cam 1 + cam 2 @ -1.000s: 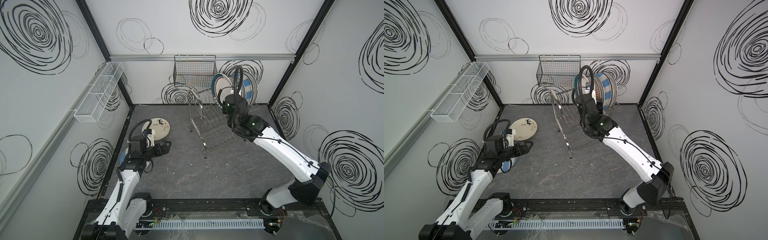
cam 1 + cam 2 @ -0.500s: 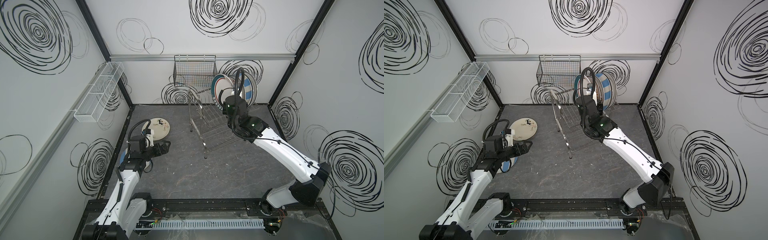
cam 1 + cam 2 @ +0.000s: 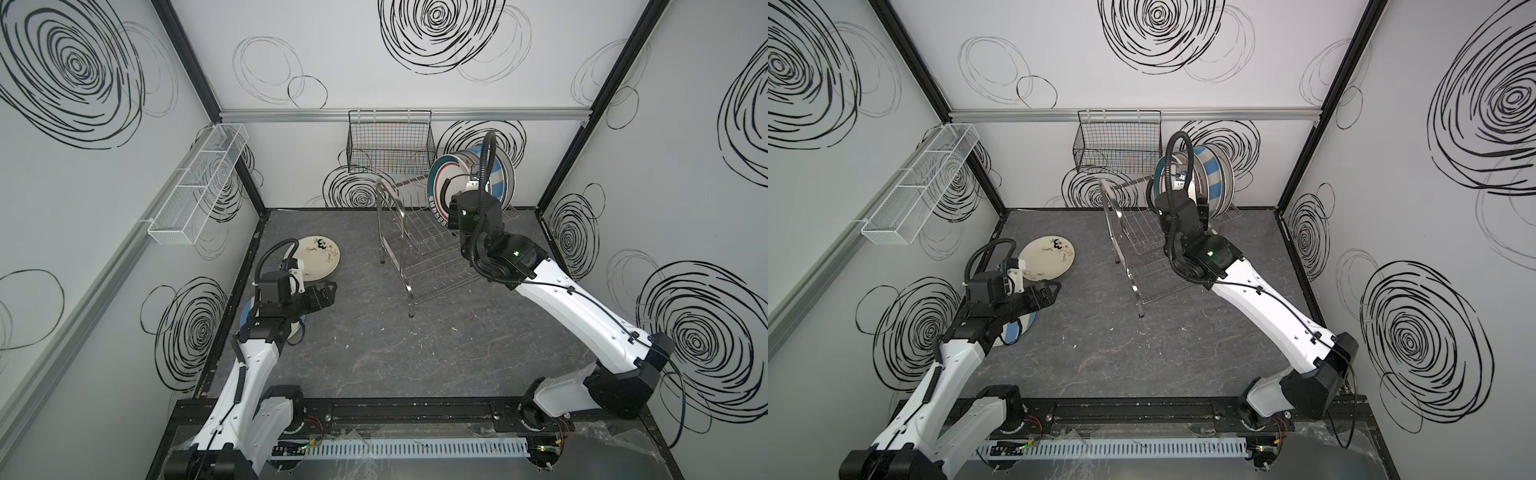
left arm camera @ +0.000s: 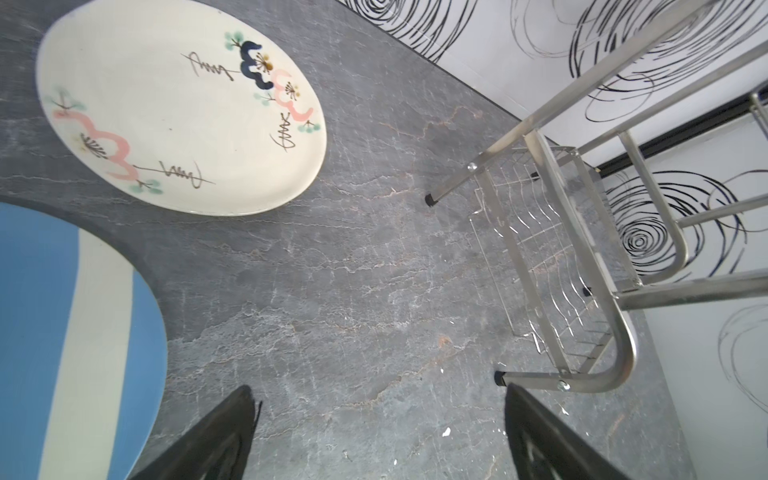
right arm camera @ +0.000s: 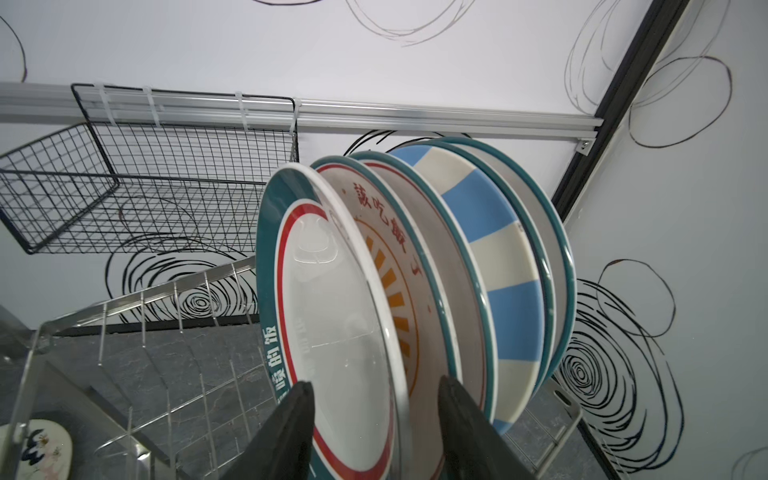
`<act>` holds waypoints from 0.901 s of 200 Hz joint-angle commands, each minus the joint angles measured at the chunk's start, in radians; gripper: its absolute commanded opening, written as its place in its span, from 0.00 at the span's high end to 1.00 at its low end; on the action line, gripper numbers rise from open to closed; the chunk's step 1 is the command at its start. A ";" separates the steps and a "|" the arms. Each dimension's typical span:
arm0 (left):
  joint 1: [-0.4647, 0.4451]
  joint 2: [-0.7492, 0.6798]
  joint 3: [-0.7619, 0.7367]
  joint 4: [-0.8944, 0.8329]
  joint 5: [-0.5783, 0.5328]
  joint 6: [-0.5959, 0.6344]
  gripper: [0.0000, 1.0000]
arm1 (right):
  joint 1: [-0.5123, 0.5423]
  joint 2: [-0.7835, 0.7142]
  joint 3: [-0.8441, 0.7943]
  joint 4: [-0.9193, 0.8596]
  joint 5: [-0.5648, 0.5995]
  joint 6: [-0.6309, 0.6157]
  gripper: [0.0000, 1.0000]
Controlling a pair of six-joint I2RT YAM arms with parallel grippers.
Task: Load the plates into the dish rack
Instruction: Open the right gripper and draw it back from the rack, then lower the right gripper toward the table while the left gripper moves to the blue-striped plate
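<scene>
**Operator:** How does your right gripper stand?

**Arm:** My right gripper (image 5: 376,381) is up at the dish rack (image 5: 39,330), fingers parted and straddling the lower edge of the front plate (image 5: 332,316), the white one with a teal rim and a red ring. One finger sits before its face. The other sits behind its rim with a sliver of gap showing, so I am not pinching it. The plate stands on edge in the rack.

**Operator:** What else is in the rack?

**Arm:** Packed on edge behind it come an orange sunburst plate (image 5: 386,266) with red characters, a grey plate (image 5: 436,257) with a teal rim, a striped plate (image 5: 498,266) in blue and cream, and a rearmost plate (image 5: 563,270), also teal-rimmed. I cannot tell whether more hide behind that one. In both top views they crowd the rack's end toward the right wall.

**Operator:** And the left side?

**Arm:** My left gripper (image 4: 379,387) hovers low over the grey table (image 3: 374,353), jaws wide, holding nothing. Two plates lie flat near it: a cream flower plate (image 4: 178,104) and a second striped plate (image 4: 62,332), which lies partly under my left arm in both top views. They lie close together without touching, both well apart from the rack
</scene>
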 commanded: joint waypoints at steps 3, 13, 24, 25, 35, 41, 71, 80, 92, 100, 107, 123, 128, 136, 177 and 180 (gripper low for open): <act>0.012 0.002 0.021 -0.013 -0.115 -0.026 0.04 | 0.027 -0.031 0.090 -0.090 0.015 -0.006 0.36; 0.004 -0.003 0.019 -0.012 -0.175 -0.028 0.04 | 0.047 -0.051 0.101 -0.101 -0.010 -0.001 0.29; -0.013 -0.006 0.016 -0.013 -0.258 -0.031 0.04 | 0.075 -0.087 0.078 -0.071 -0.104 -0.010 0.25; -0.015 -0.005 0.016 -0.013 -0.263 -0.031 0.04 | 0.078 -0.090 0.076 -0.069 -0.114 -0.010 0.25; -0.030 -0.003 0.018 -0.013 -0.312 -0.033 0.04 | 0.114 -0.118 0.057 -0.056 -0.179 0.008 0.25; -0.042 0.006 0.020 -0.009 -0.337 -0.033 0.04 | 0.139 -0.136 0.045 -0.054 -0.218 0.014 0.25; -0.109 0.100 0.041 -0.011 -0.460 -0.027 0.04 | 0.265 -0.256 -0.103 -0.039 -0.416 0.046 0.24; -0.119 0.125 0.044 -0.013 -0.461 -0.034 0.04 | 0.293 -0.316 -0.200 -0.001 -0.465 0.081 0.24; -0.142 0.145 0.038 -0.004 -0.482 -0.071 0.04 | 0.322 -0.399 -0.331 0.058 -0.544 0.125 0.24; -0.163 0.151 0.032 0.009 -0.521 -0.082 0.04 | 0.343 -0.452 -0.419 0.096 -0.564 0.161 0.24; -0.185 0.155 0.028 0.022 -0.559 -0.093 0.04 | 0.360 -0.495 -0.494 0.129 -0.574 0.186 0.24; -0.224 0.168 0.024 0.053 -0.626 -0.137 0.04 | 0.402 -0.582 -0.648 0.196 -0.576 0.231 0.24; -0.241 0.175 0.022 0.062 -0.660 -0.147 0.04 | 0.414 -0.604 -0.691 0.212 -0.572 0.247 0.24; -0.263 0.193 0.020 0.077 -0.703 -0.145 0.04 | 0.430 -0.626 -0.747 0.234 -0.576 0.274 0.24; -0.229 0.306 0.020 0.078 -0.711 -0.149 0.04 | 0.547 -0.668 -0.915 0.301 -0.588 0.379 0.24; -0.228 0.309 0.014 0.084 -0.714 -0.154 0.04 | 0.556 -0.667 -0.922 0.303 -0.587 0.383 0.24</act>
